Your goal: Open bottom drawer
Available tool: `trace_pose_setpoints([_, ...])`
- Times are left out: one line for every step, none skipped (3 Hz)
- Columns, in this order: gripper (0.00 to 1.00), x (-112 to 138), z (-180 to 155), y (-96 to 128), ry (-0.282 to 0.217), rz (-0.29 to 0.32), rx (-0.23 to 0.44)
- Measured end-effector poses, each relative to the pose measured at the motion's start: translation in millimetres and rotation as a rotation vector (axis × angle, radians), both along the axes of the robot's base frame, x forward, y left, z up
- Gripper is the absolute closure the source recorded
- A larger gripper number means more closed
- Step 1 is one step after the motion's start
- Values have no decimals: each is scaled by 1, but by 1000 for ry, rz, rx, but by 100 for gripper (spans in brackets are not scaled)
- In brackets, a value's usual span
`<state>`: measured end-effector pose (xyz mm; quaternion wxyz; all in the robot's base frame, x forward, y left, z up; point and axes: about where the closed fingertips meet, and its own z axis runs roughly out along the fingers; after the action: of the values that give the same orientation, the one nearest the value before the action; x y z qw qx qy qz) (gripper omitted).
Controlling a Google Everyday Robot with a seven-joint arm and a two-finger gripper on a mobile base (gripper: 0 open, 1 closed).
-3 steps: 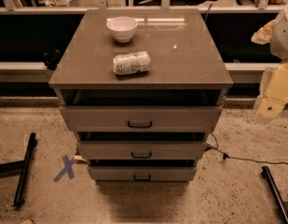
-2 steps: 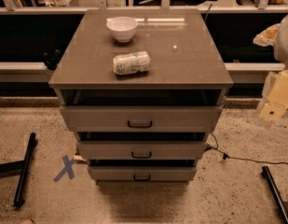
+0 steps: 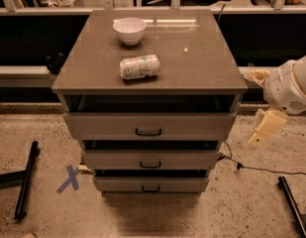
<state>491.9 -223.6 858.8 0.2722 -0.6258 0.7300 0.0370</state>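
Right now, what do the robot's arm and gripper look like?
The arm is a white, smooth, rounded shell at the right edge of the view. The gripper, hanging below it to the right of the cabinet, is pale cream-yellow and blocky.

A robot test lab, by its look: speckled floor with a blue tape cross at eight o'clock, black stand legs, a loose cable, the robot's tool at three o'clock.

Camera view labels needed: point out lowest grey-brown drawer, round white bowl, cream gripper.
lowest grey-brown drawer (image 3: pixel 123 184), camera view, front panel.
round white bowl (image 3: pixel 129 26), camera view, inner wall.
cream gripper (image 3: pixel 261 132), camera view, tip, right of cabinet (image 3: pixel 197 68).
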Motion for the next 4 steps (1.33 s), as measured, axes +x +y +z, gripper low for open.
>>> trace_pose_setpoints([0, -2, -8, 2, 6, 5, -9])
trace_pose_setpoints([0, -9, -54, 2, 49, -2, -41])
trace_pose_setpoints([0, -28, -142, 1, 129, 10, -49])
trace_pose_setpoints([0, -37, -221, -2, 195, 24, -14])
